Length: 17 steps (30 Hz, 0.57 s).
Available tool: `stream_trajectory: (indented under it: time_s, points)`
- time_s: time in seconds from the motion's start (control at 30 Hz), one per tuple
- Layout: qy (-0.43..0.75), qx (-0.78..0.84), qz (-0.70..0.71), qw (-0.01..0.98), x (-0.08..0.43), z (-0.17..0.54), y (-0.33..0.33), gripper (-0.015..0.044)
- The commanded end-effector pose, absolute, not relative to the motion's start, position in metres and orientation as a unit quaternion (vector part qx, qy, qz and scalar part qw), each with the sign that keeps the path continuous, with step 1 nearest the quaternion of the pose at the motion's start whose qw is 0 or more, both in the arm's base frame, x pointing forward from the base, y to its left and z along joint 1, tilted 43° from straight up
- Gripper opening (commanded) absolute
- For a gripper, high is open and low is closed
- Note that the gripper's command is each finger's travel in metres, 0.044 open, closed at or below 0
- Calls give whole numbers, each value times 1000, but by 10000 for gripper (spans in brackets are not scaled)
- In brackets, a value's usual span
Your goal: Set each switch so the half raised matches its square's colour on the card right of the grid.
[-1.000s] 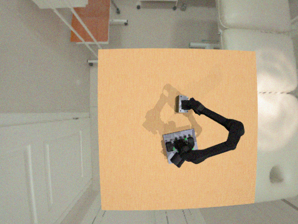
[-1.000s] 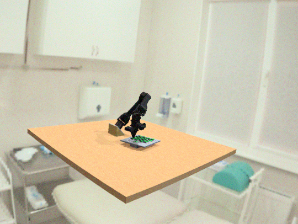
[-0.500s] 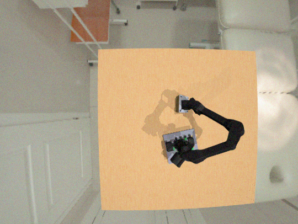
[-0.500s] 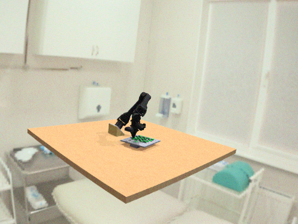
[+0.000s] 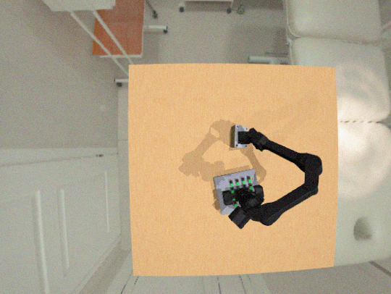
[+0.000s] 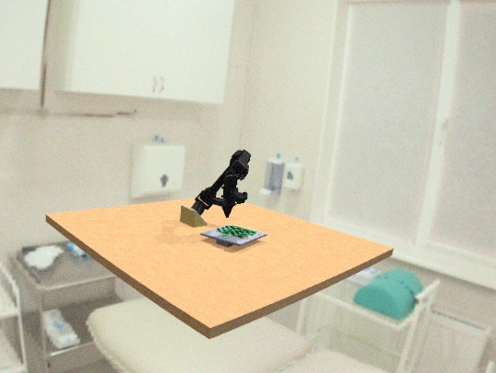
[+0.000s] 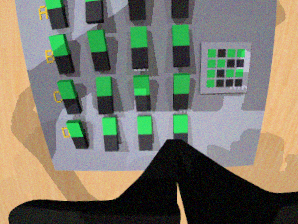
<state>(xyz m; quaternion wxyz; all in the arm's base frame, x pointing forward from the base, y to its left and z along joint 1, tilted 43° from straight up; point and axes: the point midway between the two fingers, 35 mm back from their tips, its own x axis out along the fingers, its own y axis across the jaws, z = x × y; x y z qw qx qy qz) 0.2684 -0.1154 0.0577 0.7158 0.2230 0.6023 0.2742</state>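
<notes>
The grey panel [image 5: 222,209] [image 6: 208,235] [image 7: 215,145] bears a grid of green and dark rocker switches, with rows A to D lettered in the wrist view. Row A is partly cut off at the top. The card [image 7: 204,70] shows, far row first: green, dark, green, green; green, green, dark, dark; green, dark, green, green; green, dark, dark, dark. Row D's green halves look bright, as on its right-hand switch [image 7: 180,124]. Which halves are raised is hard to tell. My gripper [image 6: 227,216] [image 7: 173,145] is shut and empty, above the panel; its tips overlap that switch's lower end in the wrist view.
The arm's base [image 5: 234,142] [image 6: 192,217] stands on the wooden table [image 5: 163,235] [image 6: 138,248], beside the panel. The arm bends out to one side and covers part of the grid in the top view. Shadows lie across the panel and table.
</notes>
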Motion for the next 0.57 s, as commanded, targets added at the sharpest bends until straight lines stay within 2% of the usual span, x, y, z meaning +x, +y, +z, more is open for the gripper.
stream_trajectory:
  time_s: [0.0, 0.53]
  points:
    - [595, 214, 281, 722, 295, 93, -91, 0]
    - [595, 214, 281, 722, 296, 95, -90, 0]
